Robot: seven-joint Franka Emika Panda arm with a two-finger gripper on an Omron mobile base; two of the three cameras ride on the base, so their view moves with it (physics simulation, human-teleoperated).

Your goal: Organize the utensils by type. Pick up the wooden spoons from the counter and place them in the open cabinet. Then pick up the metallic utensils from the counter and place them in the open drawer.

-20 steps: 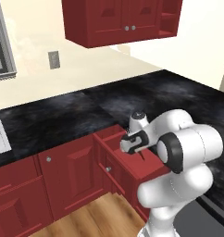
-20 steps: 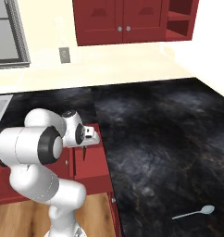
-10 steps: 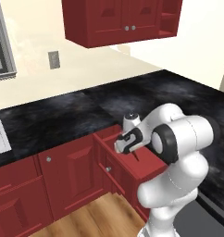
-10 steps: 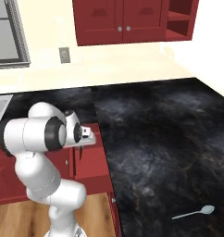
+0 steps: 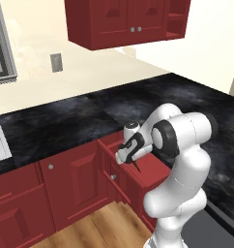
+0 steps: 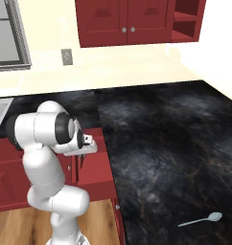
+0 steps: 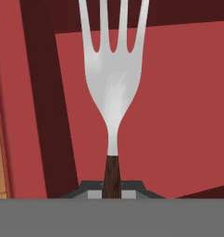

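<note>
While my gripper hangs over the open drawer, I see its jaws clamped on the dark handle of the silver fork, whose long axis runs straight out from the hand, tines pointing away over the red drawer floor. Far right on the counter, the teaspoon lies flat.

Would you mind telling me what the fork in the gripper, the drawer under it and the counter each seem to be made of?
Fork: polished metal head with soft grey highlights; its handle looks like dark brown wood.
Drawer: probably painted wood, flat matte red, no visible grain.
Counter: polished black stone, with grey marbled veining.
Everything is rendered, so these are guesses from looks.
</note>
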